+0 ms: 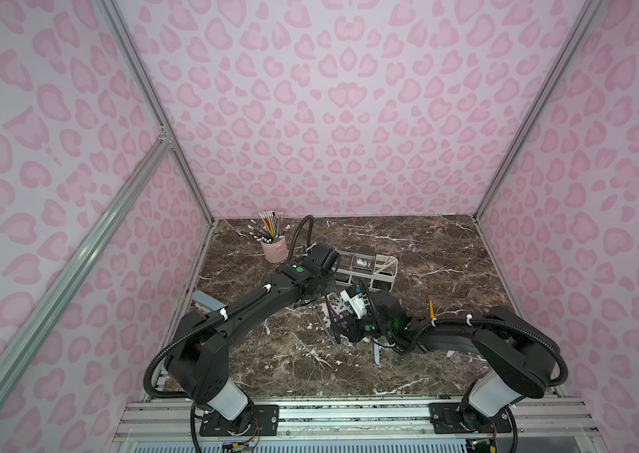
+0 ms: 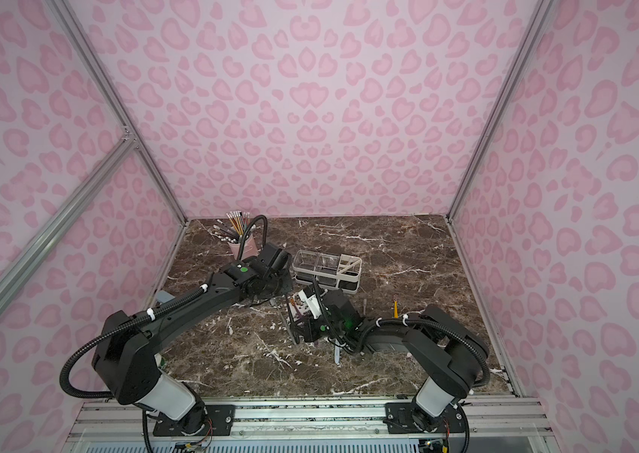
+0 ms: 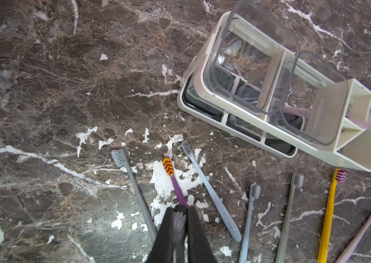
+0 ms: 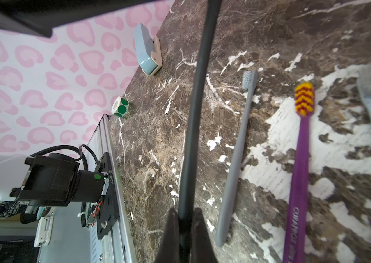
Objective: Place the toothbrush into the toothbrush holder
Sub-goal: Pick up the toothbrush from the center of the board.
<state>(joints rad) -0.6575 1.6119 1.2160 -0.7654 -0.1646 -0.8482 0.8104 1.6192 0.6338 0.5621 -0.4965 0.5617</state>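
My left gripper (image 3: 180, 211) is shut on the bristle head of a black toothbrush (image 3: 179, 224). The same toothbrush's black handle (image 4: 195, 102) runs through my right gripper (image 4: 185, 214), which is shut on it, so both grippers hold it above the marble table. The toothbrush holder (image 3: 202, 75), a white caddy with two clear boxes and a slotted end, stands just beyond both grippers in both top views (image 1: 386, 264) (image 2: 353, 261). A pink toothbrush (image 3: 366, 124) leans in its slotted compartment.
Several toothbrushes lie on the table below the grippers, among them a grey one (image 3: 134, 189), a purple one (image 3: 176, 184) and a yellow one (image 3: 329, 211). A pink pencil cup (image 1: 275, 249) stands at the back left. A blue stapler (image 4: 145, 52) and a sticker roll (image 4: 120, 106) sit by the left wall.
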